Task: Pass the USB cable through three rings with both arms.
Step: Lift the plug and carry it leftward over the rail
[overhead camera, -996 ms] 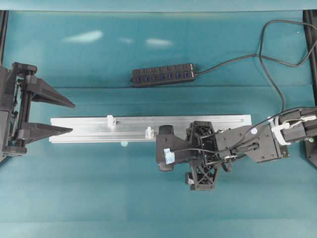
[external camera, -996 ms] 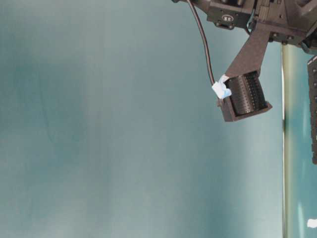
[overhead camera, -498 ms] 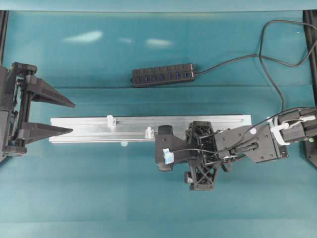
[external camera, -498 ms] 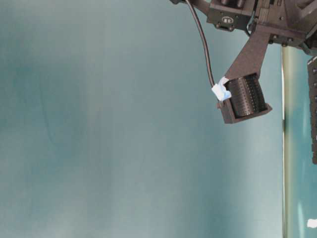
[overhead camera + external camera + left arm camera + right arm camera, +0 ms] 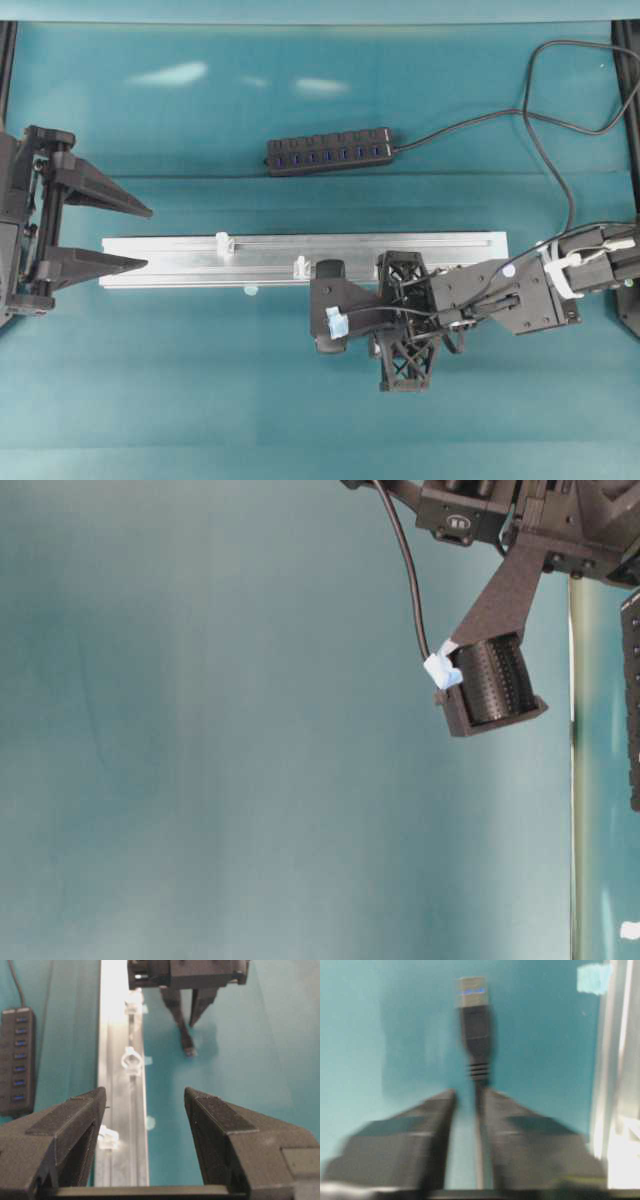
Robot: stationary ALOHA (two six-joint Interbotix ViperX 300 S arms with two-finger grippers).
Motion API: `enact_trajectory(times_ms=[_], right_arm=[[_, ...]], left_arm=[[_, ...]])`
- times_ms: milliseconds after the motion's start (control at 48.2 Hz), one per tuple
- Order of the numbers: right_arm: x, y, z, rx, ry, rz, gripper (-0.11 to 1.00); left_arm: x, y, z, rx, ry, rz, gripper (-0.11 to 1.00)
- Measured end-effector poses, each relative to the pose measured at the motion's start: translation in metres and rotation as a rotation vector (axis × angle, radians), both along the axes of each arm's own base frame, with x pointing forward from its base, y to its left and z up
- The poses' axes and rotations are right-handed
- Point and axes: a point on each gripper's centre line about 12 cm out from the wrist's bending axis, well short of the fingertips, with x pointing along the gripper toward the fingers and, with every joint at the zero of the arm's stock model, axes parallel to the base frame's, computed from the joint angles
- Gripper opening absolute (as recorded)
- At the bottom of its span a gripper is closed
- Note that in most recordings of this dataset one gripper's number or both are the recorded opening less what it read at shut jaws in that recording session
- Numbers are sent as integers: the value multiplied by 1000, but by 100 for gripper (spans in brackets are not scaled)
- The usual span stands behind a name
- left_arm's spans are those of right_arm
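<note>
The right gripper point(image 5: 470, 1105) was still closing on the USB cable point(image 5: 476, 1050) just behind its plug, which lay on the table beside the rail point(image 5: 180, 262) — not yet through any of the three rings point(image 5: 131, 1058). The left gripper point(image 5: 145, 1125) waited spread open at the rail's far end; threading could now begin, I judged.

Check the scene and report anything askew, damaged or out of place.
Nothing stands out. The rail lies straight, its visible rings stand upright, and the hub lies flat beyond it. The right pincer is closing on the USB cable behind its plug; the left pincer waits open.
</note>
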Motion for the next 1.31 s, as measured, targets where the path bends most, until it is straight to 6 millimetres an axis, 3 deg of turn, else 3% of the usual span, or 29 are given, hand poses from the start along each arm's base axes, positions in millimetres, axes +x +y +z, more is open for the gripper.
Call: enact_trajectory(times_ms=[872, 1308], right_arm=[[-1, -1, 0, -1, 1, 0, -8], [-4, -5, 15, -8, 27, -8, -8]], left_arm=[[2, 3, 2, -2, -20, 13, 67], [1, 4, 2, -3, -23, 18, 67]])
